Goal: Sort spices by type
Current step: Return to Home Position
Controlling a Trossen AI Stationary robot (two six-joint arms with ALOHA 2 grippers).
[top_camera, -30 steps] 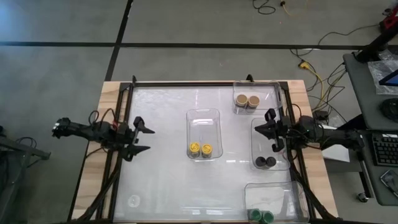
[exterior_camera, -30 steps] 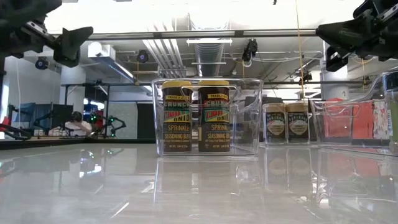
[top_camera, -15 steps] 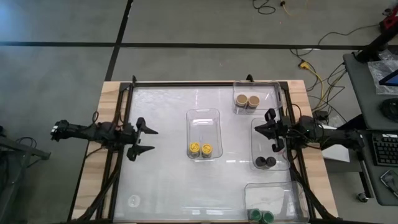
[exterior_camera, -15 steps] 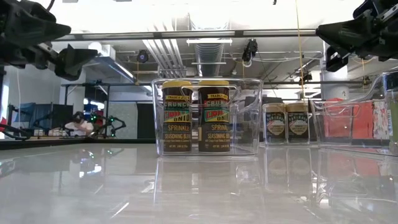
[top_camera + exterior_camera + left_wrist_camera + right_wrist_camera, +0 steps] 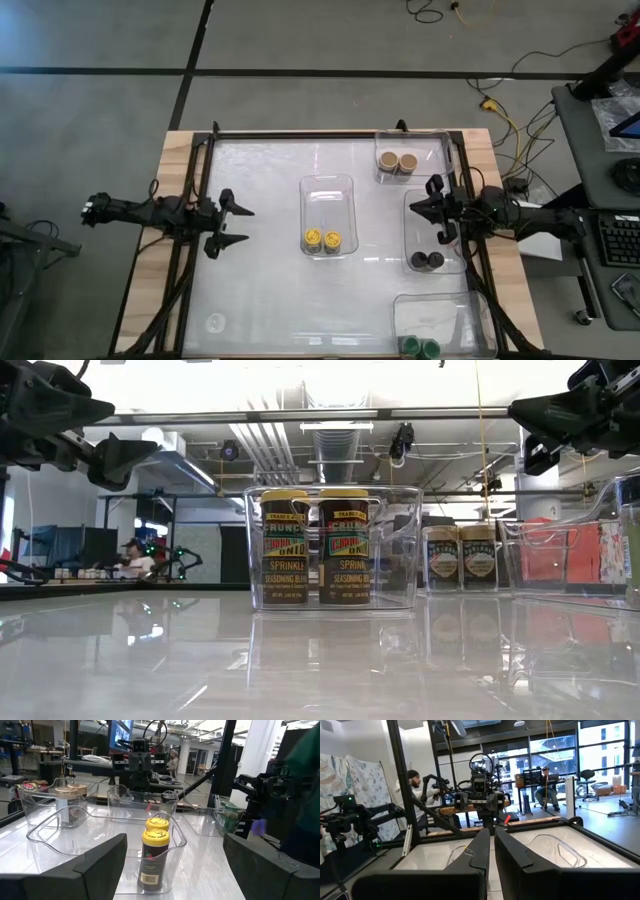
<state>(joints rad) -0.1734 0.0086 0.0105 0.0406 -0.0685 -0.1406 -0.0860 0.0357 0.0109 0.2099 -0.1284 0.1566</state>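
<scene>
Findings, high view. All eight spice jars stand in clear trays on the bench, paired by lid colour.

- Yellow-lidded jars: side by side at the near end of the centre tray.
- Tan-lidded jars: together in the top-right tray.
- Black-lidded jars: together in the middle-right tray.
- Green-lidded jars: in the bottom-right tray, at the picture's lower edge.

No jar stands loose on the bench, and none shares a tray with another colour.

Left gripper: released, fingers spread wide, carrying nothing. It hangs over bare bench at the left, well apart from the centre tray.

Right gripper: clenched to a thin slit per its wrist view, and empty. It sits over the inner edge of the middle-right tray, apart from the black-lidded jars.

Assessment: sorting appears complete; the step in hand is the return of both arms to rest. The next move calls for no grasp, only withdrawal. The right arm should stay clear above the tray wall as it pulls back, so that neither tray nor jars are nudged. The left arm has open space to retract.
</scene>
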